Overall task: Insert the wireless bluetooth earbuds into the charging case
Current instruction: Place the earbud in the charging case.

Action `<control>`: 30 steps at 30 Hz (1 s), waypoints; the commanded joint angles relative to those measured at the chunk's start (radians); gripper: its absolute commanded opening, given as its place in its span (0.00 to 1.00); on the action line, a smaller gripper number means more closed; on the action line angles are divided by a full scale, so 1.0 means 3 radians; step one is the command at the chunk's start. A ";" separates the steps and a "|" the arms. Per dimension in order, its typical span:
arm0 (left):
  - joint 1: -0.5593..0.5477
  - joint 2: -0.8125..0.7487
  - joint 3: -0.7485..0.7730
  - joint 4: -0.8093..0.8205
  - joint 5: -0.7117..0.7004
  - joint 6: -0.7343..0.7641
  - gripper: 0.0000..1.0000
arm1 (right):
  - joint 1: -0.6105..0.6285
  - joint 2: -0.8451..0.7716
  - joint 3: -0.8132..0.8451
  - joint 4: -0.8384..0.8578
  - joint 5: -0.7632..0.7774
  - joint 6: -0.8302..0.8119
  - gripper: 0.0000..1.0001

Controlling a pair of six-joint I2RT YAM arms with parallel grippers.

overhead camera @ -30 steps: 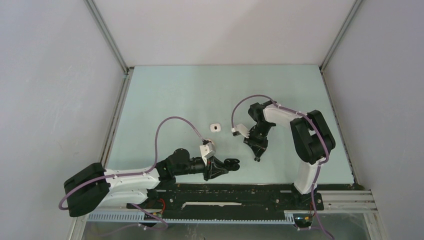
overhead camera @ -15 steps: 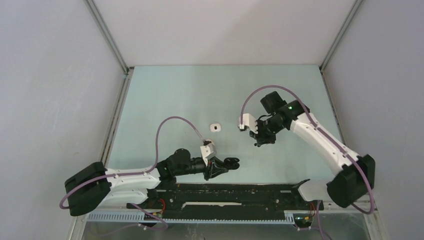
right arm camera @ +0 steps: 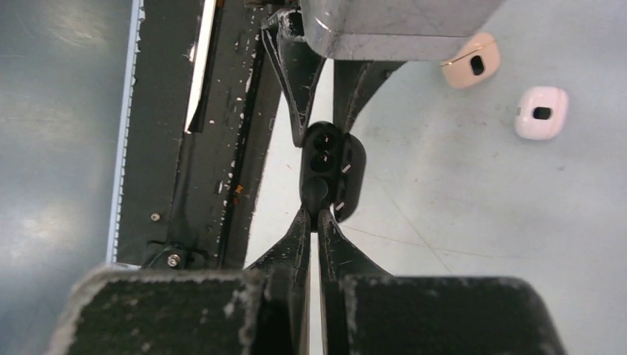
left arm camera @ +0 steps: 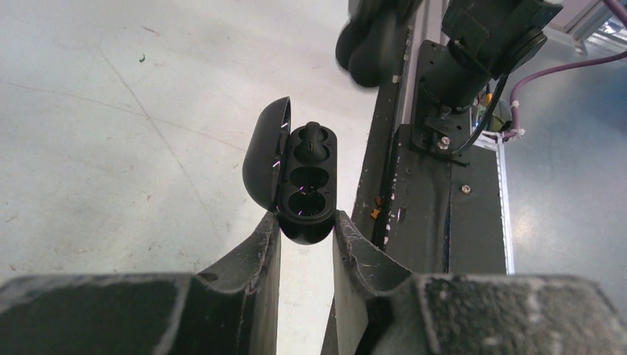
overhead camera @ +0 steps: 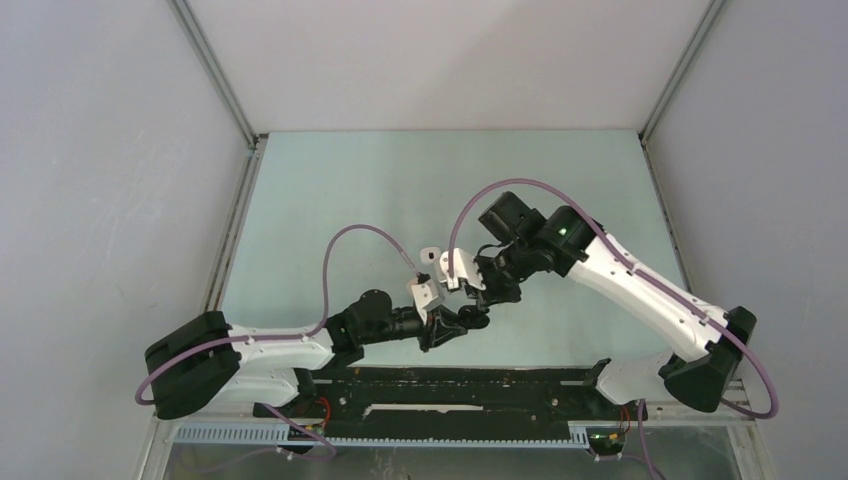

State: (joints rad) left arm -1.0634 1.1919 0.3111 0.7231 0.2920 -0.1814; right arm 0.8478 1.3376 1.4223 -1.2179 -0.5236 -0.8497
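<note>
My left gripper [left arm camera: 304, 225] is shut on the near end of a black charging case [left arm camera: 307, 194], whose lid stands open to the left. One black earbud [left arm camera: 312, 135] sits in the case's far end, above two empty wells. My right gripper [right arm camera: 315, 216] is nearly shut, with a small dark earbud [right arm camera: 316, 194] pinched at its tips. It hovers right at the far end of the case [right arm camera: 324, 151]. In the top view the right gripper [overhead camera: 489, 296] is just above the left gripper [overhead camera: 468, 320]. In the left wrist view the right fingertips [left arm camera: 370, 44] are blurred, slightly apart from the case.
A white case [right arm camera: 541, 112] and a pinkish one [right arm camera: 469, 61] lie on the pale table beyond the left gripper; the white case also shows in the top view [overhead camera: 430, 254]. The black base rail [overhead camera: 450, 385] runs along the near edge, close under both grippers.
The right gripper has risen and swung left, from mid-table to the case's open end. The left gripper has shifted slightly right and forward with the case.
</note>
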 commanded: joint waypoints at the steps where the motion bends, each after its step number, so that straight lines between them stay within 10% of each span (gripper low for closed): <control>1: -0.0014 -0.0053 0.0073 0.0331 0.0024 0.0037 0.00 | 0.0079 0.0086 0.0084 0.0042 -0.0032 0.0245 0.00; 30: -0.0010 -0.0027 -0.0078 0.0787 0.0143 -0.0162 0.01 | 0.0488 0.0229 -0.0110 0.0264 0.0607 0.0294 0.00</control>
State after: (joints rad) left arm -1.0641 1.1805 0.2928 0.8665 0.3122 -0.2127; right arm 0.9810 1.3952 1.3880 -1.1492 -0.3611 -0.7666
